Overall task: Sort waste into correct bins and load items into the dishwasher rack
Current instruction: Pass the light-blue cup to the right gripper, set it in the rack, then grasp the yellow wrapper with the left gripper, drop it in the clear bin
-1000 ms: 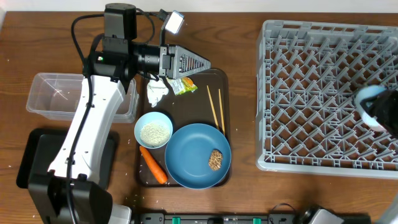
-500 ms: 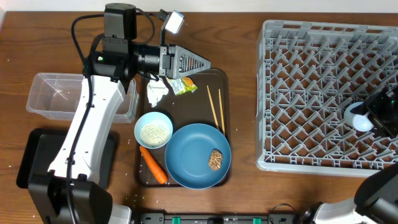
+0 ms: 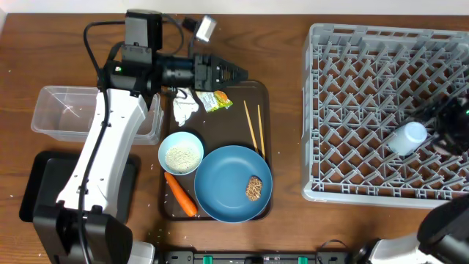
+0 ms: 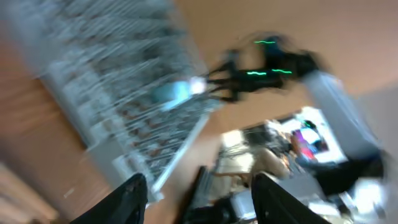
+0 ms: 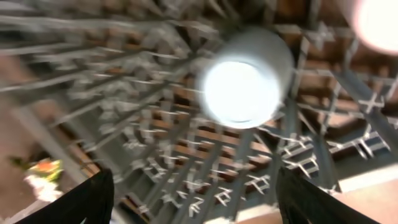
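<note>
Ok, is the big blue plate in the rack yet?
No, the plate sits on the brown tray, left of the rack.

Pale cup, apparently tilted on its side, in grey rack, blue plate holding brown lump

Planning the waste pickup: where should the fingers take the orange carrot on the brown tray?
I'd take the orange carrot mid-length, from straight above, closing across its narrow width. It lies flat and diagonal, its ends close to the pale blue bowl and large round blue plate.
</note>
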Motion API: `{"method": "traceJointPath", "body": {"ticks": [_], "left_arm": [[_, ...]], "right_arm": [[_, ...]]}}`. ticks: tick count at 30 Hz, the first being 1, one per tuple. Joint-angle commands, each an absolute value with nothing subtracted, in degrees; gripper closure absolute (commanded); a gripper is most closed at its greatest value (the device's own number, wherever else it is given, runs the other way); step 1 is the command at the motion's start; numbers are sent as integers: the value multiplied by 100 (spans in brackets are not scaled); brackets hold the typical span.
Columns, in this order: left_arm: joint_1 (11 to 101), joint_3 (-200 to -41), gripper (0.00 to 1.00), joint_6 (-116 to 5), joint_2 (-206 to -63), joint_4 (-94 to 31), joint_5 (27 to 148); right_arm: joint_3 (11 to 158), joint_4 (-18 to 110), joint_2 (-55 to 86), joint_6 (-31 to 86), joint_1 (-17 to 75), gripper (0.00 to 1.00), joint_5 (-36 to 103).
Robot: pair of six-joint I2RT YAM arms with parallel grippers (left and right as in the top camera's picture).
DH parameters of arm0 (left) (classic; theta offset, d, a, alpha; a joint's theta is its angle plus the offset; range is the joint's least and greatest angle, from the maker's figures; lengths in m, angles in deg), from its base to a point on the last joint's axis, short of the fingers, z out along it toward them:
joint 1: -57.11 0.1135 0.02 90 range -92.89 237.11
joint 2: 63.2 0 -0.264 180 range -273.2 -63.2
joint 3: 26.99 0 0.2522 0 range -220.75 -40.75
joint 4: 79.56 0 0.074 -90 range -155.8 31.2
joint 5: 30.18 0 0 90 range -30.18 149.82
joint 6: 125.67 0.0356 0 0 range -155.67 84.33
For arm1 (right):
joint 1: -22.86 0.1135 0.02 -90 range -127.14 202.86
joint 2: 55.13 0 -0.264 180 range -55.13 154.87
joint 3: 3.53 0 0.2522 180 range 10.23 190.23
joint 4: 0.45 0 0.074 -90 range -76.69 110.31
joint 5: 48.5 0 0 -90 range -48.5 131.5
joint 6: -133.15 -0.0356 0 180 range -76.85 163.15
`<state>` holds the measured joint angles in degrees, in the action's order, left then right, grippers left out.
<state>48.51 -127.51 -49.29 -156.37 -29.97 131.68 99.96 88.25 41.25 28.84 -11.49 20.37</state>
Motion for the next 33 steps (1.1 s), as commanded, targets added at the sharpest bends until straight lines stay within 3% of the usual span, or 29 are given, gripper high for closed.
{"method": "traceJointPath", "body": {"ticks": [1, 8, 14, 24, 31, 33], "left_arm": [[4790, -12771, 45, -4770, -15589, -2450, 11174], [4195, -12762, 45, -4647, -15589, -638, 7592], [4001, -12533, 45, -4923, -15602, -79, 6545], [4003, -11892, 45, -4934, -16244, -2535, 6425], [4001, -11881, 45, -5152, -17385, -3512, 6274], [3999, -11881, 39, -5264, -17597, -3705, 6278]], "right_arm": [[10497, 8827, 3266, 3470, -1033, 23, 1226], [10565, 8458, 1996, 3706, -323, 20, 1014], [10547, 8504, 1766, 3702, 346, 23, 1301], [10191, 8429, 2050, 3702, 925, 29, 1296], [9977, 8421, 2184, 3702, 1153, 31, 1296], [9902, 8423, 2184, 3702, 1216, 32, 1299]]}}
